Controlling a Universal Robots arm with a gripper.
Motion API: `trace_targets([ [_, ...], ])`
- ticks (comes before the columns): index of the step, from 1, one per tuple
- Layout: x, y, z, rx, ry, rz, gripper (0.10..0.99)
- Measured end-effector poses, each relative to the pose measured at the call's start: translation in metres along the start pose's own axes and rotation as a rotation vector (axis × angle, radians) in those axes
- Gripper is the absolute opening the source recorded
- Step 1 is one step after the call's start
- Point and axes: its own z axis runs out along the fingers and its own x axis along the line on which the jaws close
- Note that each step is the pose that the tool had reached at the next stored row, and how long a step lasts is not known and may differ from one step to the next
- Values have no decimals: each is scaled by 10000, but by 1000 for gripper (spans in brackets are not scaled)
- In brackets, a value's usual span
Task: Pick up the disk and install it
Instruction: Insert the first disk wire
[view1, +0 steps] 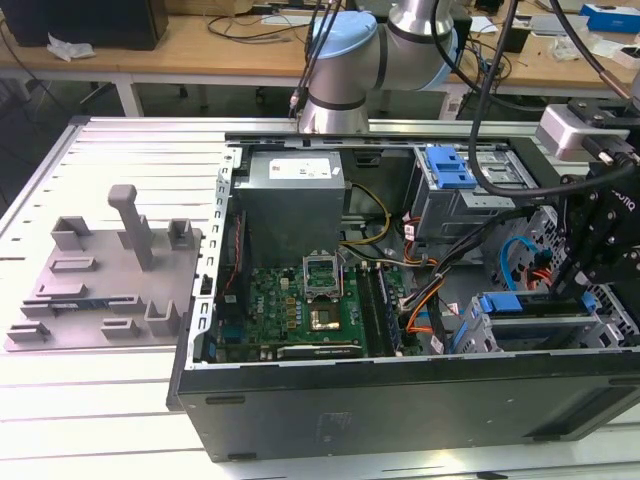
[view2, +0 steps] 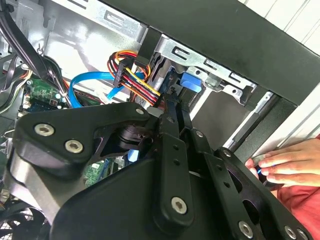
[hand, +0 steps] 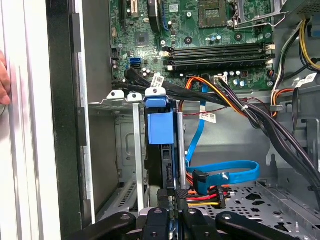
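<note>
Exterior view, biggest things first: white slatted table (view1: 120, 150) across the whole frame; open black computer case (view1: 400, 410) lying on it from the centre to the exterior view's right edge; grey and pale-blue arm (view1: 345, 60) rising at top centre behind the case; grey moulded fixture (view1: 95, 285) with upright posts on the table at the exterior view's left, just beside the case's wall. Inside the case: grey power supply (view1: 290, 200) with a white sticker at upper centre, green motherboard (view1: 290, 305) just below it, metal drive bay (view1: 520, 335) at the frame's lower right. Seen in the first wrist view: gripper (hand: 175, 197) right at the bay's mouth, fingertips (hand: 165, 202) close together with only a slit between (any pinch on something thin there impossible to make out). The disk (hand: 168, 170) standing on edge inside the drive bay, between two grey metal uprights, blue carrier plastic at its far end, near end just beside the gripper, contact not clear. Blue flat cable (hand: 225, 170) looping beside the bay; red, yellow and black wire bundle (view2: 132, 75) in the second wrist view, near the same bay. Smallest: a person's hand (view2: 287, 165) over the white table, clear of the case wall.
</note>
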Motion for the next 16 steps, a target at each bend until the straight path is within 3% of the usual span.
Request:
trace_targets([
  [16, -11, 1, -4, 1, 20, 0, 165],
])
